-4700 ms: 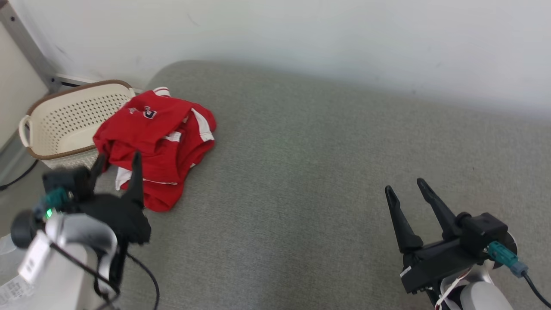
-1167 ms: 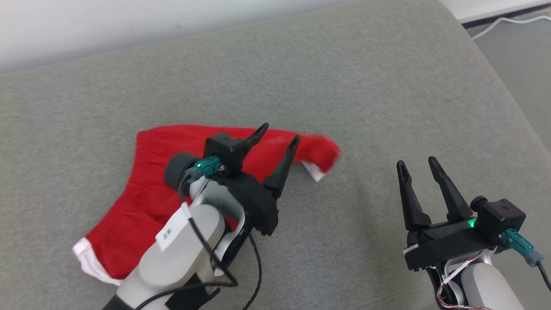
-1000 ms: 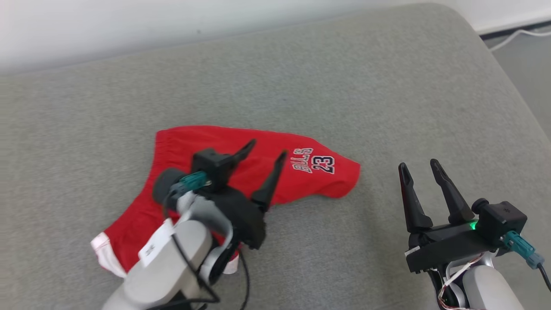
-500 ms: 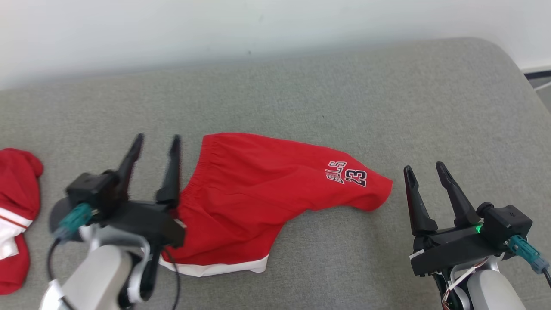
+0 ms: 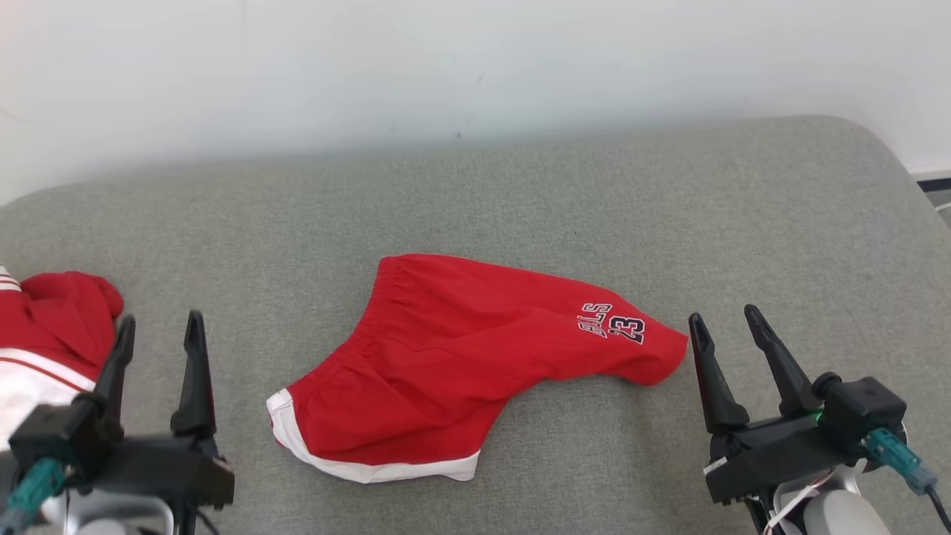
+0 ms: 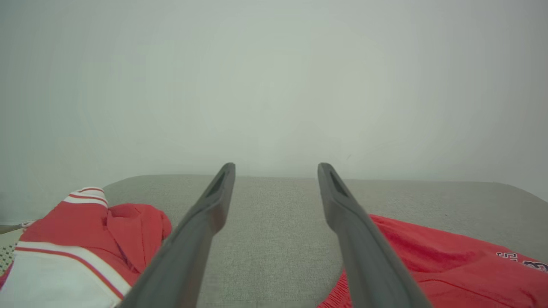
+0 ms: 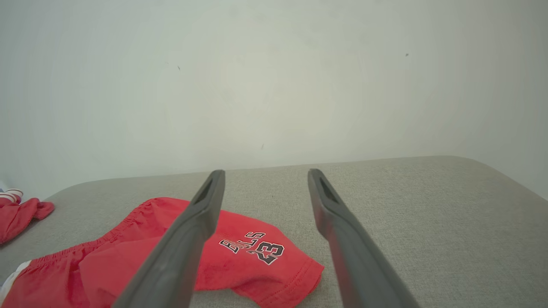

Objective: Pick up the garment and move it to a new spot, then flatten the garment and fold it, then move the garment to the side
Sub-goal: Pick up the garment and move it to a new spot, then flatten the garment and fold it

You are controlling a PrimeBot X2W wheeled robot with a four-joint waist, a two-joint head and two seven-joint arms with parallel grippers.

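The pair of red fabric shorts with a white hem band (image 5: pixel 446 371) lies near the middle of the grey upholstered surface (image 5: pixel 520 200), between the two grippers and touched by neither. The shorts are not flat. The waistband runs up toward the far edge, and one leg reaches toward the surface's right edge. That leg carries black-and-white lettering and the number 23, but a fold swallows part of the word, so it cannot be read whole. How the other leg lies under the folds is unclear.

The left gripper (image 5: pixel 161 318) hangs over the near left part of the surface, its two dark fingers spread apart with nothing between them. Most of its arm is cut off by the bottom of the head view. The right gripper (image 5: pixel 722 313) is near the right edge, just beside the tip of the lettered leg, its fingers likewise parted and empty.

A second red garment with white stripes (image 5: pixel 44 334) sits at the surface's left edge, cropped by the frame so its shape cannot be told. A plain white wall (image 5: pixel 446 67) rises behind the far edge.
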